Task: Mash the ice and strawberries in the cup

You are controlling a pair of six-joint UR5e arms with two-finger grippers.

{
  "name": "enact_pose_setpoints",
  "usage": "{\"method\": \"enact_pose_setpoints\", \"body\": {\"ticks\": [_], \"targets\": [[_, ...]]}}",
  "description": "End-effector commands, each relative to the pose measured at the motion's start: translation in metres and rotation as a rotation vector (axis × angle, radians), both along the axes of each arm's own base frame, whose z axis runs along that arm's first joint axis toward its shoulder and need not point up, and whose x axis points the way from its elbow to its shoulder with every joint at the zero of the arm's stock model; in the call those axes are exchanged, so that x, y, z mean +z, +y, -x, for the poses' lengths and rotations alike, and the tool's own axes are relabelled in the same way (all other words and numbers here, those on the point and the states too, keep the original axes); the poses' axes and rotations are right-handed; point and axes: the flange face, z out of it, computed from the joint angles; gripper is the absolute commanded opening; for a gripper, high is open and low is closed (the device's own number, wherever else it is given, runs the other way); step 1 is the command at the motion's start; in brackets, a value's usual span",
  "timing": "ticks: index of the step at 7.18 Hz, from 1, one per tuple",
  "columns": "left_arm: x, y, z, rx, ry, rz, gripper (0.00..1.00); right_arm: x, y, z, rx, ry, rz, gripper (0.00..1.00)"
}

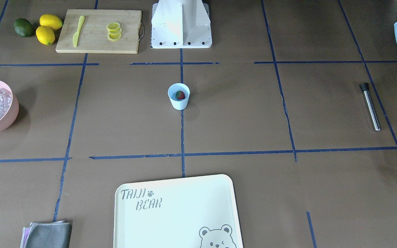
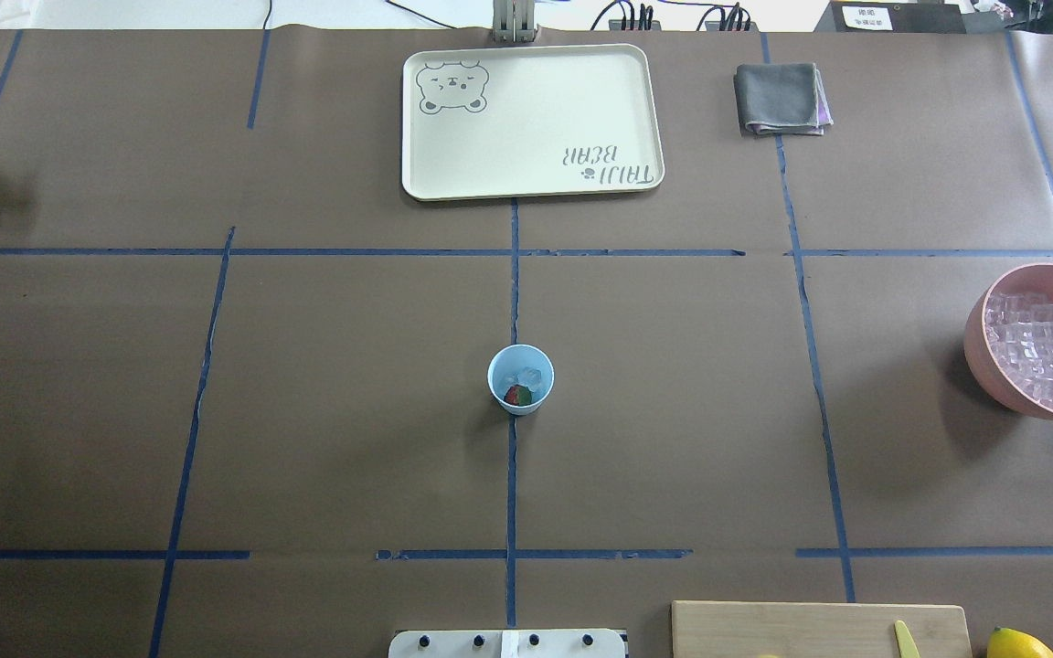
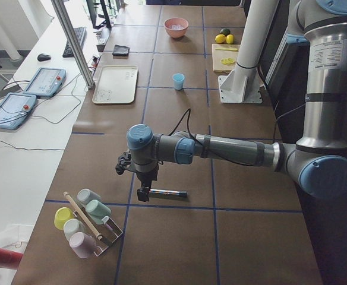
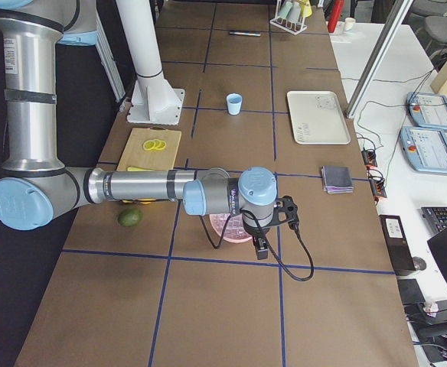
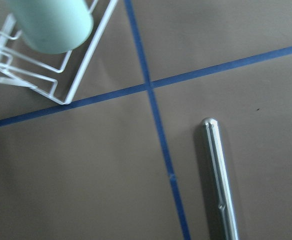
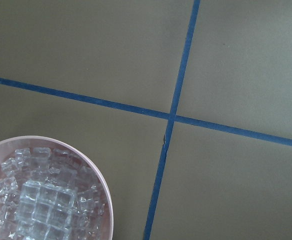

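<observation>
A cream rectangular bear-printed plastic tray (image 2: 526, 110) lies far centre, with a folded grey cloth (image 2: 778, 99) to its right. A round pink bowl (image 2: 979, 352) sits at the right edge. Near right, a bamboo cutting board (image 1: 95, 43) carries a yellow plastic knife (image 1: 78, 30) and lemon slices (image 1: 113, 31). Two yellow lemons (image 1: 51, 21) and a dark green fruit (image 1: 23, 27) lie beside it. A steel muddler rod (image 1: 369, 106) lies at the left.

Light-blue cup (image 1: 179, 102), red strawberry (image 1: 181, 95)

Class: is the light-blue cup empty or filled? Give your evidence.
Partly filled: the cup stands upright, holding a strawberry and ice cubes.
</observation>
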Motion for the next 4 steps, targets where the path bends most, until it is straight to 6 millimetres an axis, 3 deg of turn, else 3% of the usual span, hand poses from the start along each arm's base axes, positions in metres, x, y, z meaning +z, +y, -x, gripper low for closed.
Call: {"method": "enact_pose_setpoints", "body": {"ticks": [1, 4], "targets": [[0.0217, 0.0221, 0.0231, -0.043, 0.118, 0.058, 1.0, 0.0035, 0.0019, 0.0002, 0.0, -0.003, 0.008, 0.99], [0.0254, 0.0246, 0.0315, -0.063, 0.119, 0.066, 1.0, 0.0105, 0.0052, 0.0009, -0.003, -0.012, 0.023, 0.99]]}}
